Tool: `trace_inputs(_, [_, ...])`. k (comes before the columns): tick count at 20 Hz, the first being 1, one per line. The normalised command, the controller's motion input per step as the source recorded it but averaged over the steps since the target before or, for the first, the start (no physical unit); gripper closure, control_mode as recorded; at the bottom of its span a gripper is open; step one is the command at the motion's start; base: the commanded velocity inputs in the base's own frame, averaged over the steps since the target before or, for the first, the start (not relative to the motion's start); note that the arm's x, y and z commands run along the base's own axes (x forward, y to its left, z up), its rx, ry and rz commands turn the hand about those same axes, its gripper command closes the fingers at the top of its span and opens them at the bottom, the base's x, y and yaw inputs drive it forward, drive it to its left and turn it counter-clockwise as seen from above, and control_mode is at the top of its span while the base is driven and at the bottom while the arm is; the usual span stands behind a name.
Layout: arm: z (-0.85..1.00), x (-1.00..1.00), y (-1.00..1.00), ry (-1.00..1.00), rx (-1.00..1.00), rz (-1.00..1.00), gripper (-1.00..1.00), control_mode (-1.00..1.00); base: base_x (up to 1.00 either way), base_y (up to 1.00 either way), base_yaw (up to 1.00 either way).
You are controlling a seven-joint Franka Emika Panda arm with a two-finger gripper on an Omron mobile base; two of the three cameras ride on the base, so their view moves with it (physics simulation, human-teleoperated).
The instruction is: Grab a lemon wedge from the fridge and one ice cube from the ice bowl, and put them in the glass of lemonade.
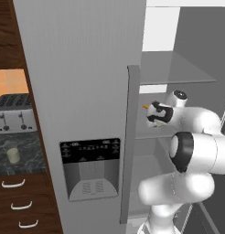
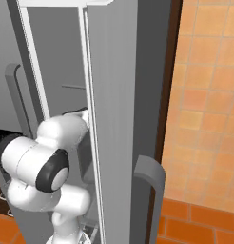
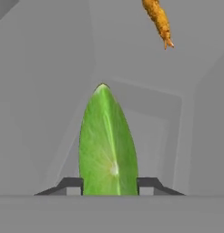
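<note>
Hand [image 3: 109, 185] inside the fridge [image 1: 87, 91] pinches the lemon wedge [image 3: 108, 143], its lower end cut off from sight.

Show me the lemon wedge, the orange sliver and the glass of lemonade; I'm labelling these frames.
lemon wedge [image 3: 108, 145]: hand view, middle of its green face.
orange sliver [image 3: 158, 20]: hand view, along its body.
glass of lemonade [image 1: 13, 154]: left base view, its side wall.
</note>
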Motion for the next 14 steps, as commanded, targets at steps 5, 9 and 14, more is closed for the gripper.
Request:
trace_inputs(5, [0.36, -0.7, 0.13, 0.1, 0.0, 0.01, 1.0, -1.0, 0.0, 0.0, 0.0])
trace_inputs(9, [0.42, -0.91, 0.29, 0.09, 0.0, 0.01, 1.0, -1.0, 0.0, 0.0, 0.0])
trace_inputs(14, [0.14, -1.0, 0.25, -0.05, 0.0, 0.0, 1.0, -1.0, 0.0, 0.0, 0.0])
